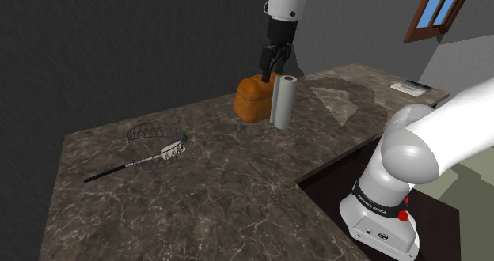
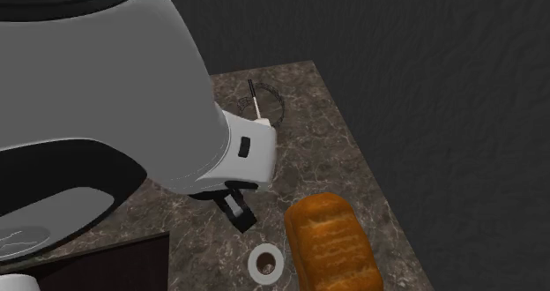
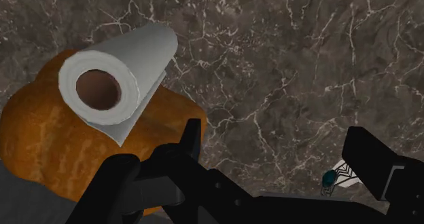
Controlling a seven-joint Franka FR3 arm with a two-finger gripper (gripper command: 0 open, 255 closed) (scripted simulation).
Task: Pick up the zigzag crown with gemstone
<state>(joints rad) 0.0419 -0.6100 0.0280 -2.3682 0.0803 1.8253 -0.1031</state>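
Dark wire zigzags form the crown point(image 1: 153, 133), which lies left of centre in the shoulder view on a marble counter point(image 1: 237, 180). A spatula with a white head and a thin black handle point(image 1: 111, 171) lies against it. Well to the right, the claw point(image 1: 271, 62) hangs over a brown loaf point(image 1: 252, 101) and an upright paper roll point(image 1: 283, 101).

The second exterior view puts the crown point(image 2: 262, 104) at upper centre.

From the wrist, the claw point(image 3: 275, 144) is spread with nothing between its fingers, and a teal stone point(image 3: 329, 180) peeks out beside one finger.
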